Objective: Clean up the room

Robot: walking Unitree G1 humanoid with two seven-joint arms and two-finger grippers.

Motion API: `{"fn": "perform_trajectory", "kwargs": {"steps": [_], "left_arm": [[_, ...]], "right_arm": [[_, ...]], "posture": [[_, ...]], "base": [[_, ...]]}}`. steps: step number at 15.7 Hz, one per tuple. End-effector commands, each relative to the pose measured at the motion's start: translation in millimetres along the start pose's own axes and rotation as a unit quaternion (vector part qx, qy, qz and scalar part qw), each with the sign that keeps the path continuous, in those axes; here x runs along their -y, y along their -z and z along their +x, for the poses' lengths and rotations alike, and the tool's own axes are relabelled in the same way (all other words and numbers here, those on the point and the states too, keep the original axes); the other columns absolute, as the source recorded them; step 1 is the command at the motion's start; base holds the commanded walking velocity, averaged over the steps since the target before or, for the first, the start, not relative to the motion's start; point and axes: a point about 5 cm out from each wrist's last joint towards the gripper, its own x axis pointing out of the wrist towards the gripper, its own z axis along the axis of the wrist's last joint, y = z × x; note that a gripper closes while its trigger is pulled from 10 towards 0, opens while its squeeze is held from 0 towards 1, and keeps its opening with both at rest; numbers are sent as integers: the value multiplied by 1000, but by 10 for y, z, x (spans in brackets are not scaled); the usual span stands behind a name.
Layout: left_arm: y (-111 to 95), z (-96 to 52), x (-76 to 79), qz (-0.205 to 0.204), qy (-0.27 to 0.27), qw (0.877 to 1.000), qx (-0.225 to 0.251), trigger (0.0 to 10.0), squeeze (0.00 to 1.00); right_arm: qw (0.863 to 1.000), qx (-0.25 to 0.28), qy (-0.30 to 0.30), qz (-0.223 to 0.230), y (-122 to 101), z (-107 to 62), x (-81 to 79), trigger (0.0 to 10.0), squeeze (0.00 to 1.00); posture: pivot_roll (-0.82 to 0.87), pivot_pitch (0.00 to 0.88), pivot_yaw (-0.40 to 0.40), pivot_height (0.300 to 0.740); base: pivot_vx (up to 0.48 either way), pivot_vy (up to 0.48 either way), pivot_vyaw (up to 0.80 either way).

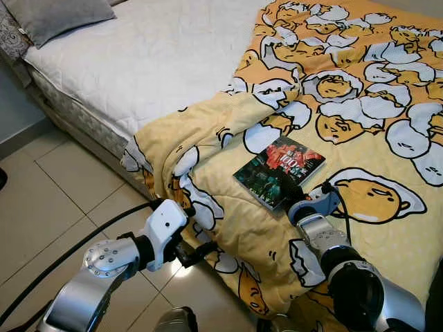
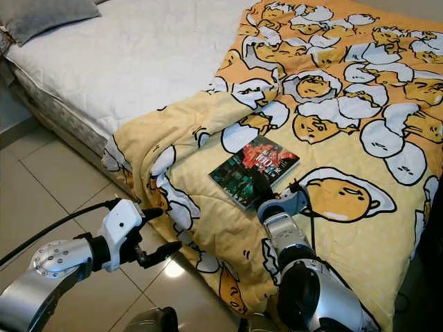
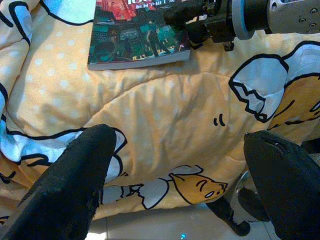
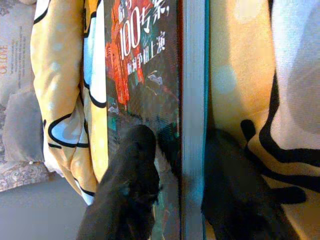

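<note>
A wide bare stretch of white quilted mattress [image 1: 166, 55] lies open on the robot's left half of the bed, with only a grey pillow [image 1: 59, 15] at its far corner. The crumpled yellow blanket printed with cartoon eggs [image 1: 360, 104] covers the right half, its folded ridge rising between the bare mattress and a dark glossy paperback book [image 1: 279, 171]. The right gripper [image 1: 291, 196] closes off the book's near edge, one finger on the cover and one beside it. Beige floor tiles [image 1: 48, 200] beside the bed stay open. The left gripper [image 1: 187, 250], fingers spread, hangs by the blanket's drooping edge.
</note>
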Motion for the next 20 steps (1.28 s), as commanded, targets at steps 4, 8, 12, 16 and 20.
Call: {"fn": "perform_trajectory", "kwargs": {"steps": [4,8,12,16,20], "left_arm": [[-12,-10,-26,5,-2,1000,1,10000,706],[-73,115,-67,10,-5,1000,17,10000,706],[-156,236,-189,9,-51,998,47,10000,702],[-178,310,-261,-6,-146,987,72,10000,686],[-180,338,-458,-37,-255,963,79,10000,682]], "right_arm": [[1000,8,-7,-6,-48,24,-64,0,0],[999,28,-31,-26,-237,29,-124,0,0],[991,79,-81,-67,-630,1,-267,0,0],[935,186,-115,-280,-983,-175,-524,0,0],[878,233,-53,-415,-892,-306,-534,10000,0]], "posture": [[134,107,47,740],[95,60,43,740],[56,21,37,740],[31,2,40,740],[20,0,48,740]], "base": [[0,0,0],[0,0,0],[0,0,0],[0,0,0],[0,0,0]]}}
